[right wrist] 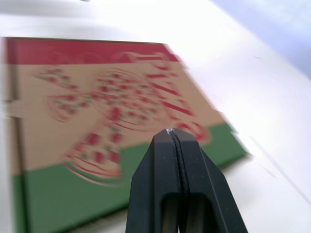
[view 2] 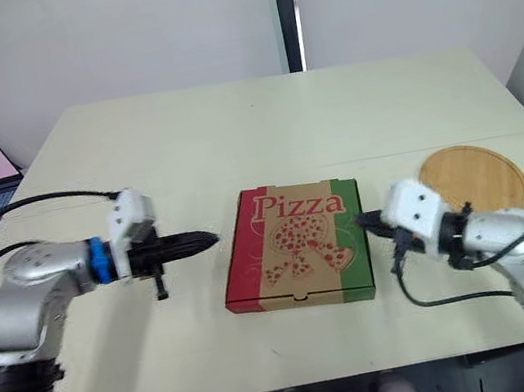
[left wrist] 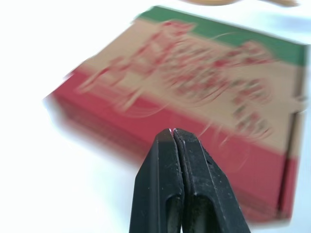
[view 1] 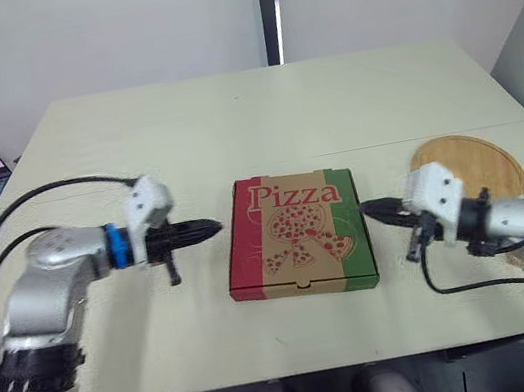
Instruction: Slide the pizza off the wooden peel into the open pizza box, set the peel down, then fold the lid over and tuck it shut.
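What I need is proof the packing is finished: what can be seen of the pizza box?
The pizza box is a flat, square cardboard carton, lid shut, lying level on the table, near its front. Its brown top has a red band on the robot's left, a green band on the right, Pizza in red and a round pizza drawing. The shut left hand points at the red side, just short of it; the shut right hand reaches the green side, contact unclear.

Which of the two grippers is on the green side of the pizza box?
The right gripper, beside the green stripe of the pizza box, near the wooden peel. The left gripper faces the red stripe.
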